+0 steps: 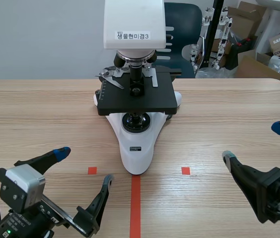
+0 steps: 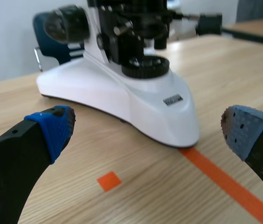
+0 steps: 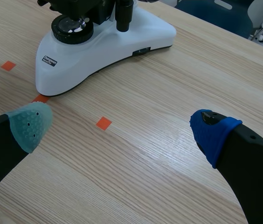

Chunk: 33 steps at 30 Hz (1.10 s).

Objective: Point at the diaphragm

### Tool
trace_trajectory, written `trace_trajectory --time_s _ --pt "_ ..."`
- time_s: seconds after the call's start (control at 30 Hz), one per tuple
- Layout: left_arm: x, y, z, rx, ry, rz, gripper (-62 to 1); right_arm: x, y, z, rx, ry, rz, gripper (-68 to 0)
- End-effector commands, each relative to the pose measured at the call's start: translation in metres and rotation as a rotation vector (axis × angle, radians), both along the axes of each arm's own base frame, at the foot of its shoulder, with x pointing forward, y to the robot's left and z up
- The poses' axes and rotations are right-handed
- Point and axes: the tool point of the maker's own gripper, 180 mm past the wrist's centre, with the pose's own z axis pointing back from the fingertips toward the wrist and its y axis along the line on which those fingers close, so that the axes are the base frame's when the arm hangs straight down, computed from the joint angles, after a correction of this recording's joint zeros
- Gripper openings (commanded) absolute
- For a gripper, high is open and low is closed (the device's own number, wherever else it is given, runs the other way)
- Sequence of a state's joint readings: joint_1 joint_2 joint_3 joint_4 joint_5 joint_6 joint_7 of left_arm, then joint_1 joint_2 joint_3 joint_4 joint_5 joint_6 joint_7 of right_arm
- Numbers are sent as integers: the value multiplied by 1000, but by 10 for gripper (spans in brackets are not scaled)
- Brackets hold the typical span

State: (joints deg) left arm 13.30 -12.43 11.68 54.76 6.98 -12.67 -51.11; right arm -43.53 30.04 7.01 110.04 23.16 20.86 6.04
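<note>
Scene view: my left claw (image 1: pixel 84 166) and right claw (image 1: pixel 255 143) hang spread and empty, low before the microscope (image 1: pixel 136 139), pointing already done; its stage (image 1: pixel 152 101) hides the diaphragm beneath. Left wrist view: that underside is a dark blur. Right wrist view: the stage is cut off. Next, I judge, my left claw will draw back up and away to the left.

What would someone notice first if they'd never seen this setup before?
A white and black microscope stands at the middle of the wooden table, its front end meeting an orange-red tape line. Nearer the camera, the left tool and right tool sit low on either side, both open and empty.
</note>
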Motion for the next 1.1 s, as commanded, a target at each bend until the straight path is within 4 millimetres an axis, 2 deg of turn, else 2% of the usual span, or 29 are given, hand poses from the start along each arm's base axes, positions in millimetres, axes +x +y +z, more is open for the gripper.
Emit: trace_trajectory --time_s 0.0,0.17,0.23,0.43,0.7,0.77,0.83,1.07 --pt "8 4 23 -14 -45 -5 14 3 2 7 5 -25 15 4" --pt "8 25 71 -23 -136 24 14 3 2 7 6 -25 15 4" --pt "9 27 81 8 -126 21 14 3 2 7 6 -25 15 4" --pt "17 22 110 95 -67 15 14 3 2 7 6 -25 15 4" --pt "1 0 162 92 -151 -22 14 3 2 7 6 -25 15 4" --pt "-1 -2 167 82 -161 -23 14 3 2 7 6 -25 15 4" --pt "-1 -3 165 101 -149 -20 14 3 2 7 6 -25 15 4" --pt "7 1 125 237 38 4 14 3 2 7 5 -25 15 4"
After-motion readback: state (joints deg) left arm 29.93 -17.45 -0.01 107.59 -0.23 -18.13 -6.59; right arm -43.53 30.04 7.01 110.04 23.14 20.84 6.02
